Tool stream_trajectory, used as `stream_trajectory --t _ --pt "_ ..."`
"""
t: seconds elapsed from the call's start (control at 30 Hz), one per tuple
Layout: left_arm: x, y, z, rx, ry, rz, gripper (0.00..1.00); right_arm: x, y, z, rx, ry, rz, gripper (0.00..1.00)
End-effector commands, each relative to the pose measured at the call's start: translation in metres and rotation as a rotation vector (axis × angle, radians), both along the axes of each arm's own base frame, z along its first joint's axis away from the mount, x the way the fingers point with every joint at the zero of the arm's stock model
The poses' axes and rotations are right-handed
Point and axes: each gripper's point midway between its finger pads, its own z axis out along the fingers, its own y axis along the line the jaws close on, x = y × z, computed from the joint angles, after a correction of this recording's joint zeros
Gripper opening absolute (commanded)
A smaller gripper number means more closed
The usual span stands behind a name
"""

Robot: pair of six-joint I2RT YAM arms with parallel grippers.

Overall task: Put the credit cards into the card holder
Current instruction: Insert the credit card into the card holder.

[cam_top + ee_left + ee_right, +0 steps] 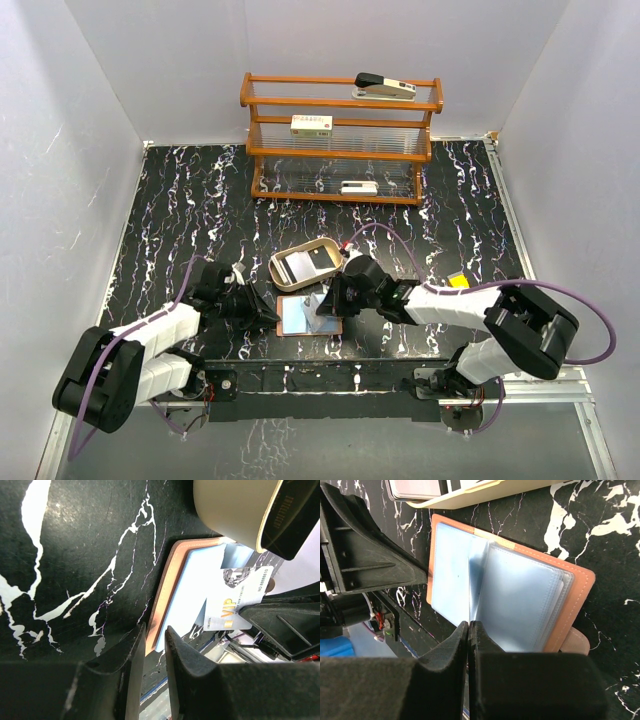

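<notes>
The card holder (300, 318) lies open and flat on the black marbled table, brown cover down, bluish glossy pockets (520, 595) up. My right gripper (333, 300) is shut on a silvery credit card (235, 607) marked VIP. It holds the card on edge over the holder's middle fold, next to a raised pocket leaf (479, 575). My left gripper (156, 630) is at the holder's left edge (161, 605). Its jaws stand narrowly open with the near brown corner between them. More credit cards (305, 264), white and dark, lie in the tan tin tray (279, 275).
The tin tray (230, 510) sits just behind the card holder, close to both grippers. A wooden rack (340, 135) with white boxes and a stapler stands at the back. A small yellow object (458, 281) lies to the right. White walls enclose the table.
</notes>
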Motion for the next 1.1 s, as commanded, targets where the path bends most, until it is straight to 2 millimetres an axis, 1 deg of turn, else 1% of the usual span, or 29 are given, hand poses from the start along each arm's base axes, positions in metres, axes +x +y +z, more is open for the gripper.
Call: stream_trajectory --t 0.0,0.1,0.23,0.37,0.73,0.87,1.07 --pt "-0.016 0.005 -0.013 0.018 0.063 -0.001 0.21 0.002 0.012 0.011 0.087 -0.02 -0.001 0.01" --pt "-0.015 0.005 -0.012 0.017 0.061 0.003 0.21 0.003 0.011 0.008 0.086 -0.019 -0.013 0.05" --pt "-0.015 0.005 -0.012 0.016 0.062 0.006 0.21 0.005 0.011 0.005 0.091 -0.02 -0.026 0.07" --pt "-0.017 0.004 -0.013 0.007 0.065 0.014 0.21 0.005 0.01 -0.004 0.075 -0.011 -0.034 0.07" --pt "-0.02 0.003 -0.013 0.0 0.071 0.005 0.2 0.007 0.012 -0.004 0.101 -0.012 -0.051 0.03" --pt "-0.019 0.003 -0.012 -0.004 0.067 0.009 0.19 0.006 0.013 -0.007 0.108 0.001 -0.054 0.03" --pt "-0.023 0.0 -0.012 -0.025 0.085 0.008 0.19 0.006 0.011 -0.013 0.102 0.008 -0.061 0.03"
